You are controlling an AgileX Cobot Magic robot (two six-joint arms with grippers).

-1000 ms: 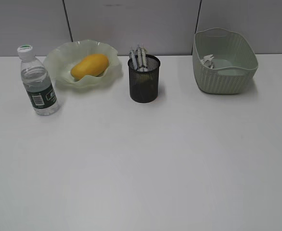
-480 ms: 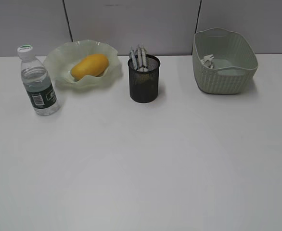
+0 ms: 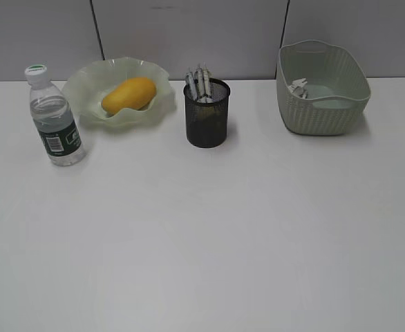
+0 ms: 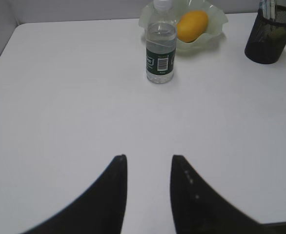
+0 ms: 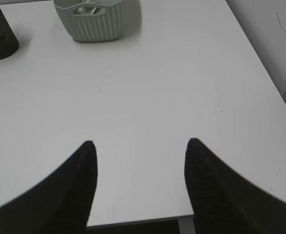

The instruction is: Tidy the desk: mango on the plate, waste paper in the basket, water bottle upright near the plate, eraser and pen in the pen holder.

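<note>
Both grippers, left (image 4: 148, 161) and right (image 5: 139, 146), stand apart, empty. Mango (image 3: 128, 95) sits on plate (image 3: 92, 104); bottle (image 3: 54, 117) upright beside it. Verify placements, then keep arms clear.

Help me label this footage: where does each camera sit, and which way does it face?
Exterior: in front of the desk, looking down at a slant toward the back wall; no robot parts.
Left wrist: above the left gripper, facing the water bottle.
Right wrist: above the right gripper, facing the basket.
Both wrist views share the pen holder.
</note>
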